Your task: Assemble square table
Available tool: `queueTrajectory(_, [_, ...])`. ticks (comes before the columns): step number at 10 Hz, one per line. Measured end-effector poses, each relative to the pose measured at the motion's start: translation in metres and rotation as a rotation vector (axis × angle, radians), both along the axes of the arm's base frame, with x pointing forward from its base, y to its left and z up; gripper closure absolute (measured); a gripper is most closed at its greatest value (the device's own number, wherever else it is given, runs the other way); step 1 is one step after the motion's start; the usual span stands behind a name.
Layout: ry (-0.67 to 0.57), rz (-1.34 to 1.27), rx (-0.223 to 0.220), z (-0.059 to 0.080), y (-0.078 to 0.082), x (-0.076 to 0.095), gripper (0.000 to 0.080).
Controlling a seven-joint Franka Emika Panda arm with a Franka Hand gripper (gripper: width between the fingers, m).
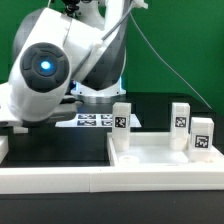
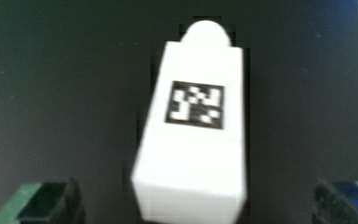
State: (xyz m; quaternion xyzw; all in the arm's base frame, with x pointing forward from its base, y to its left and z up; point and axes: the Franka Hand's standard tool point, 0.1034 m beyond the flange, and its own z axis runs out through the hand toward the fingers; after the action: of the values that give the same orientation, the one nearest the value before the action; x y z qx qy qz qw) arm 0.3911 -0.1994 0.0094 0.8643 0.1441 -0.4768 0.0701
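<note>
In the wrist view a white block leg (image 2: pixel 194 120) with a black-and-white tag lies flat on the black surface, its pointed end away from me. My gripper (image 2: pixel 197 205) is open, with one finger (image 2: pixel 48 203) on each side of the leg's blunt end and not touching it. In the exterior view the white square slab (image 1: pixel 160 152) lies at the right. Three tagged legs stand on it: one (image 1: pixel 122 120) at its back-left corner, one (image 1: pixel 180 116) at the back and one (image 1: pixel 203 136) at the right. The arm's bulk (image 1: pixel 50 70) hides the gripper and the fourth leg there.
The marker board (image 1: pixel 92 120) lies flat behind the slab, toward the arm's base. A long white rail (image 1: pixel 100 180) runs along the front of the black surface. A green wall stands behind.
</note>
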Motion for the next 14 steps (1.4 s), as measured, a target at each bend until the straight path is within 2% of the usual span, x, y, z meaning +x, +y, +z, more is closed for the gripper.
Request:
queueTrajectory(2, [-0.011,-0.004,-0.001,-0.003,-0.005,-0.002,0.015])
queueTrajectory(4, [-0.015,-0.011,-0.007,-0.008,-0.004,-0.013,0.015])
queueTrajectory(7, [-0.016,-0.012,-0.008,-0.008,-0.004,-0.011,0.0159])
queueTrajectory(8, [-0.015,-0.009,-0.008,-0.008,-0.002,-0.011,0.0335])
queueTrajectory(9, [-0.015,-0.006,-0.006,-0.008,-0.001,-0.011,0.0335])
queueTrajectory(10, [-0.015,-0.003,-0.005,-0.008,0.0,-0.01,0.0516])
queueTrajectory(14, [-0.022,0.015,0.001,-0.008,0.007,-0.006,0.0511])
